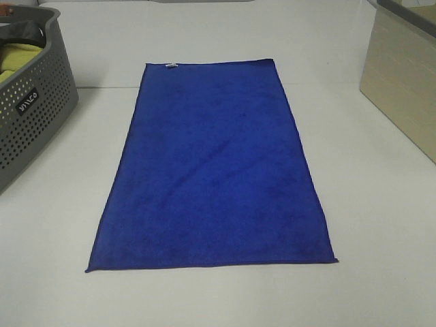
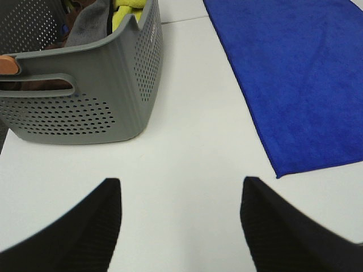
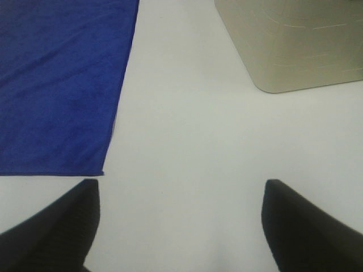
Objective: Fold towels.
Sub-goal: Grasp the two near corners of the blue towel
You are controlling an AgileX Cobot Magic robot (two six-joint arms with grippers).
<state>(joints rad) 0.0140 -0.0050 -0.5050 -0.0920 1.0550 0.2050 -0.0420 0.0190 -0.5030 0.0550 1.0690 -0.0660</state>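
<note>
Towel (image 1: 214,170): royal-blue plush rectangle, flat on the counter (image 1: 381,238). Its long axis runs straight away from your left fingers (image 2: 74,232) and right fingers (image 3: 51,226), with the white tag (image 1: 171,65) on the far short hem. Near corners lie just ahead of each pair, by its inner finger, untouched. Both pairs are part open, holding nothing. The grey perforated basket (image 2: 113,102) ahead of the left fingers holds a yellow-green cloth (image 2: 127,11) and a grey cloth (image 2: 91,25).

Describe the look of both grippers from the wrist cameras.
The left gripper and right gripper look alike: two matte black fingers each, broad at the base, tapering to blunt tips, with a fine ribbed texture. No cables or markings show. The high view shows no arms.
</note>
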